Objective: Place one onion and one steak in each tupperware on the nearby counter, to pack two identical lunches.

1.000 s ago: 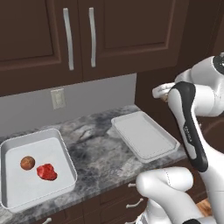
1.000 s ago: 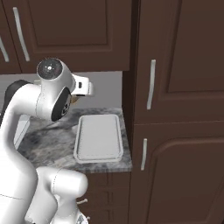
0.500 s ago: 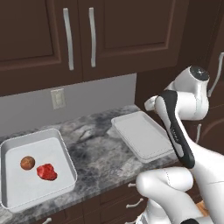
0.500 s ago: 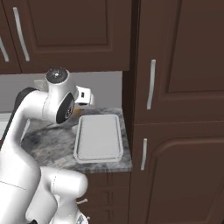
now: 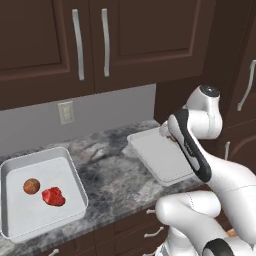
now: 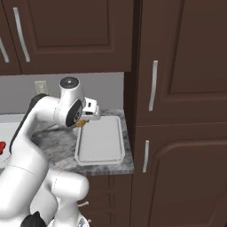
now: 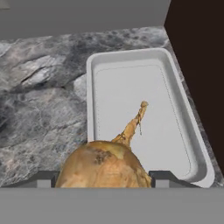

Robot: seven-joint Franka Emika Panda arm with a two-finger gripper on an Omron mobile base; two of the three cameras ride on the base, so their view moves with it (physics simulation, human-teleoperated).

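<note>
The gripper point(image 7: 105, 177) pinched an onion point(image 7: 105, 164) just above the near edge of the bare tupperware point(image 7: 144, 78) on the counter point(image 7: 39, 96), so it probably needed lowering and letting go next.

The surface point(image 5: 115, 170) looks like polished stone, marbled grey and white with dark veins. Both tubs, the near one point(image 7: 181, 109) and the far one point(image 5: 70, 172), look like smooth matt pale grey plastic. The onion point(image 7: 105, 168) has dry, papery golden-brown skin with a withered stalk. The steak point(image 5: 53, 196) looks wet and red. The cabinet doors point(image 5: 150, 40) are dark brown wood with a satin sheen, and their handles point(image 5: 77, 45) are brushed metal.
</note>
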